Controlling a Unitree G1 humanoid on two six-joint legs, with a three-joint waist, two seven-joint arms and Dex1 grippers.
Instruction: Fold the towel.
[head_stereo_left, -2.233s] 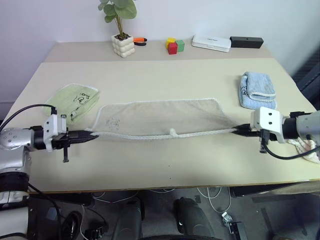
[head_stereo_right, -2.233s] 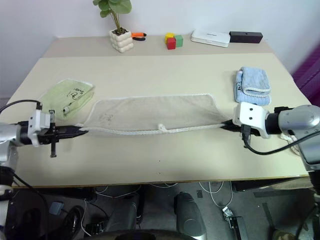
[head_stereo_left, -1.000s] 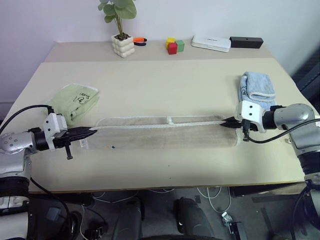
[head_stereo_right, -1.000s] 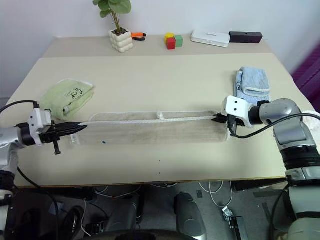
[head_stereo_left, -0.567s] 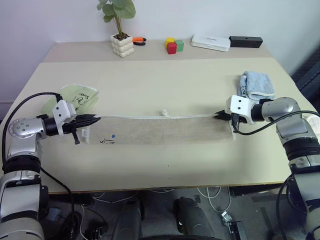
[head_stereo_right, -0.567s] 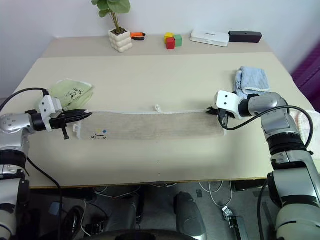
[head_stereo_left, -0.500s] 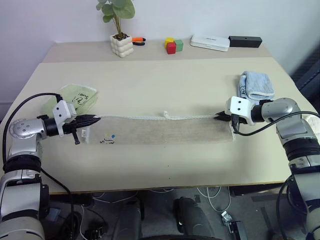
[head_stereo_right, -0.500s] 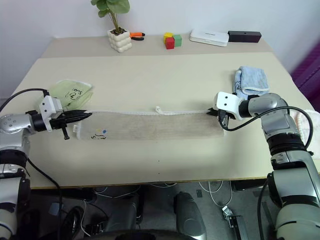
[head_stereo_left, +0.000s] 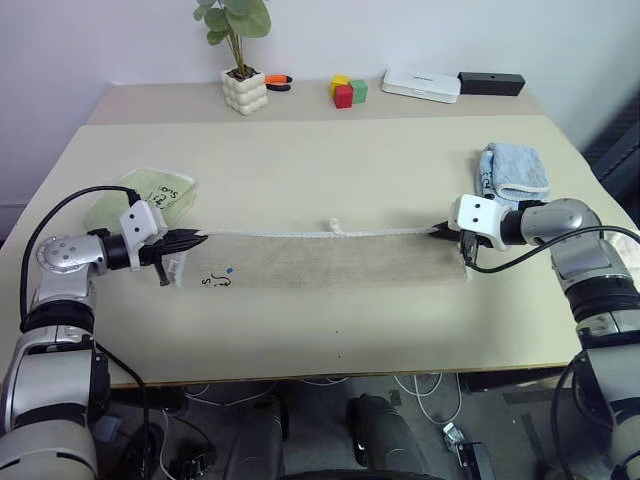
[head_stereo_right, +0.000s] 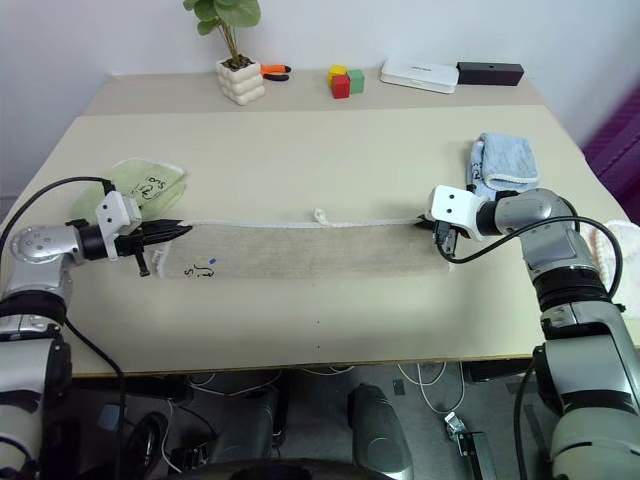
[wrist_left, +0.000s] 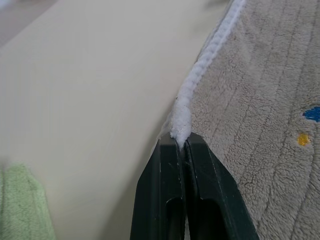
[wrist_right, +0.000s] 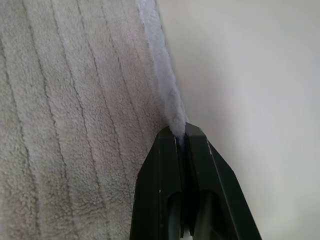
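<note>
Beige terry-cloth towel (head_stereo_left: 320, 260) lying folded lengthwise mid-table, whitish corded hem at far edge. Left gripper (head_stereo_left: 198, 239) and right gripper (head_stereo_left: 441, 230) both pinched on hem corners. Best lowered together, edges aligned, before letting go.

Beige towel (head_stereo_left: 330, 260), folded lengthwise into a flat strip mid-table

I see bare table (head_stereo_left: 330, 330) in front of the folded towel (head_stereo_left: 320, 260) and behind it. A green towel (head_stereo_left: 140, 195) crowds the left gripper (head_stereo_left: 200, 240); a blue towel (head_stereo_left: 515, 175) crowds the right gripper (head_stereo_left: 438, 231).
</note>
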